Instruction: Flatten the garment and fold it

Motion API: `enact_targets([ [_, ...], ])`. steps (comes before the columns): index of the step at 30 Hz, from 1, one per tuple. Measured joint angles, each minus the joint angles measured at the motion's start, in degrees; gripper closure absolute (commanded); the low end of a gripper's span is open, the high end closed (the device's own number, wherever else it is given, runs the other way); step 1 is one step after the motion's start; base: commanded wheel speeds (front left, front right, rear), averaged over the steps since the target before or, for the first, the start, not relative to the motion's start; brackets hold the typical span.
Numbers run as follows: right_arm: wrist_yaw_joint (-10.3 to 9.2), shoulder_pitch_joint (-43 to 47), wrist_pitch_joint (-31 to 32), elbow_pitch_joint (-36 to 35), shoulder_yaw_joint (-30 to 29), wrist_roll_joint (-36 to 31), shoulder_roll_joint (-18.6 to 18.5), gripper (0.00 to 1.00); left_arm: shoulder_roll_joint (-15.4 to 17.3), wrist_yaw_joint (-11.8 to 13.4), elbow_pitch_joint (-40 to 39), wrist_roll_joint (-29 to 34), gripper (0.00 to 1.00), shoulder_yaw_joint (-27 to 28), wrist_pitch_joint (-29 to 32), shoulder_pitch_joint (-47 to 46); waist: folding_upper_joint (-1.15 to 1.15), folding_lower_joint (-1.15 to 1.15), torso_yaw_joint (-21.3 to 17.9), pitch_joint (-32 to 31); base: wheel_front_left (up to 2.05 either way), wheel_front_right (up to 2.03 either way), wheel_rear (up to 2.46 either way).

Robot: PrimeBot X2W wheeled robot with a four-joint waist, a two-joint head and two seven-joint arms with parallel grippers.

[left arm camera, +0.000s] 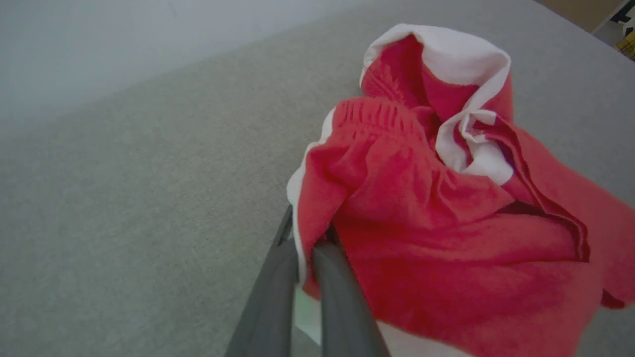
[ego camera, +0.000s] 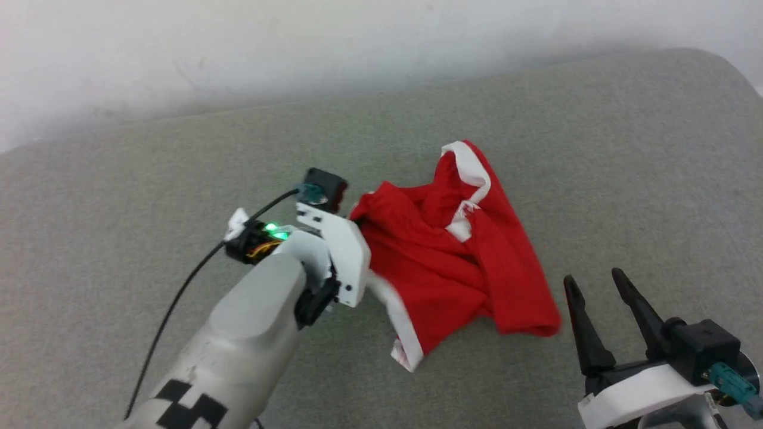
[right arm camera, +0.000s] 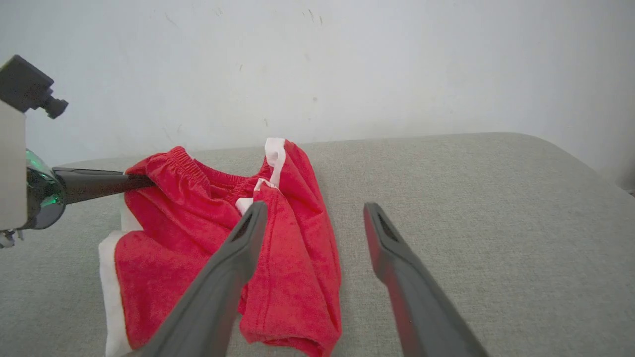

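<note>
Pinching edge of shorts (left arm camera: 446, 238) in left gripper (left arm camera: 307, 234), likely to drag flat. Holding right gripper (ego camera: 593, 275) spread, empty, cloth just leftward.

The pale grey left forearm (ego camera: 250, 322) is stretched forward and up in the head view, with a white wrist housing (ego camera: 343, 253) at its end. The two long dark fingers of the left gripper (left arm camera: 308, 245) are pressed together, and an edge of the bright red soft fabric garment (left arm camera: 421, 238) is pinched between them. The right gripper (ego camera: 594, 277) is seen low at the right, with its dark fingers spread wide apart and pointed up in that view.
</note>
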Motion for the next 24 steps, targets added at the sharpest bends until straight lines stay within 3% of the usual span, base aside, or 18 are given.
enact_targets([
  [4,0.00,0.5,0.1,0.1,-0.4,0.3,0.0,0.00,5.2,3.9,-7.2,-2.2,1.00,3.5,-3.1,6.4,0.00,0.01,2.2,-0.6,0.00,0.00,0.00],
  [10,0.00,1.5,0.1,0.0,-1.8,0.3,0.0,0.00,15.0,13.8,-21.2,-6.2,1.00,9.4,-2.9,23.9,0.00,0.00,4.8,-1.6,0.00,0.00,0.00],
  [15,0.00,2.0,0.2,0.1,-2.2,0.3,0.0,0.00,18.2,22.4,-34.3,-9.6,1.00,13.1,-1.5,38.5,0.00,0.00,6.6,-2.2,0.00,0.00,0.00],
  [19,0.00,2.0,0.7,0.2,-2.1,0.3,0.0,0.00,19.0,26.7,-41.2,-11.0,1.00,14.6,-1.3,45.7,0.00,0.00,7.5,-2.7,0.00,0.00,0.00],
  [20,0.00,2.0,0.8,0.2,-2.1,0.3,0.0,0.00,19.0,27.1,-42.2,-11.2,0.94,14.7,-1.1,46.6,0.00,0.00,7.7,-2.8,0.00,0.00,0.00],
  [21,0.00,2.0,0.8,0.2,-2.1,0.3,0.0,0.00,19.0,27.2,-43.0,-11.2,0.53,14.9,-1.1,47.4,0.00,0.00,7.8,-3.0,0.00,0.00,0.00],
  [22,0.00,2.0,1.0,0.2,-2.0,0.2,0.0,0.00,18.9,27.3,-43.8,-11.5,0.00,15.1,-1.2,47.8,0.00,0.00,7.9,-3.1,0.00,0.00,0.00],
  [24,0.00,2.0,1.3,0.3,-1.8,0.1,0.0,0.00,18.9,27.5,-44.8,-11.6,0.00,15.6,-2.4,47.9,0.00,0.00,8.0,-3.5,0.00,0.00,0.00],
])
